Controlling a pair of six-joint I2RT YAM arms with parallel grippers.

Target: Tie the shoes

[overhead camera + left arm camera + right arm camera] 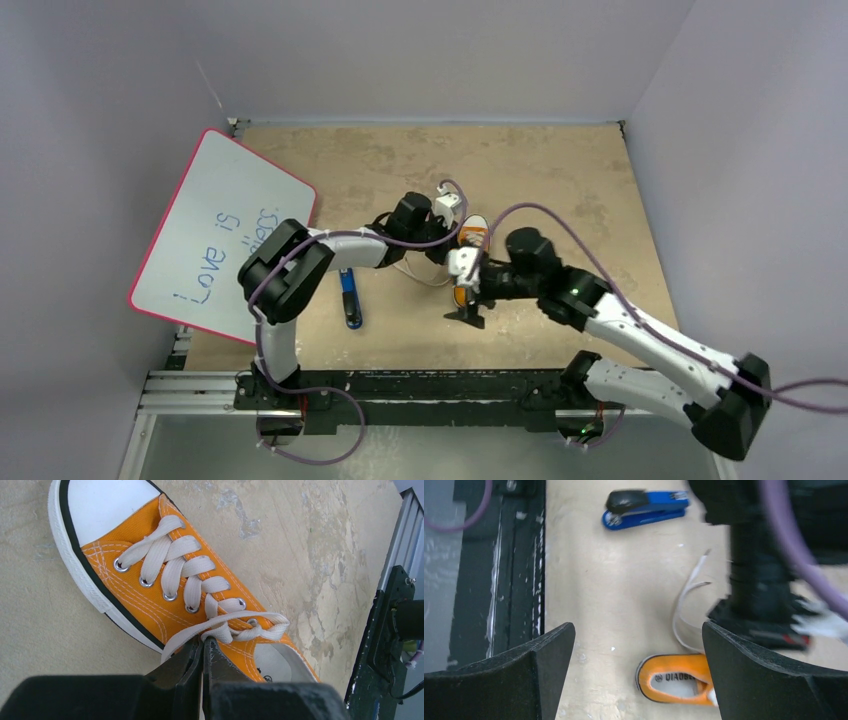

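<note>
The orange sneaker [472,240] with white toe cap lies mid-table, mostly hidden by both arms in the top view. In the left wrist view the shoe [150,595] fills the frame, laces [190,575] crossed up the eyelets. My left gripper [203,645] is shut on a white lace at the top eyelets, where a loose first knot sits. My right gripper [639,645] is open and empty above the shoe's heel [674,677]. Loose lace ends [684,605] trail on the table left of the shoe.
A blue-and-black stapler-like object [349,297] lies left of the shoe; it also shows in the right wrist view [646,507]. A red-framed whiteboard [225,235] leans at the table's left edge. A black metal rail [400,385] runs along the near edge.
</note>
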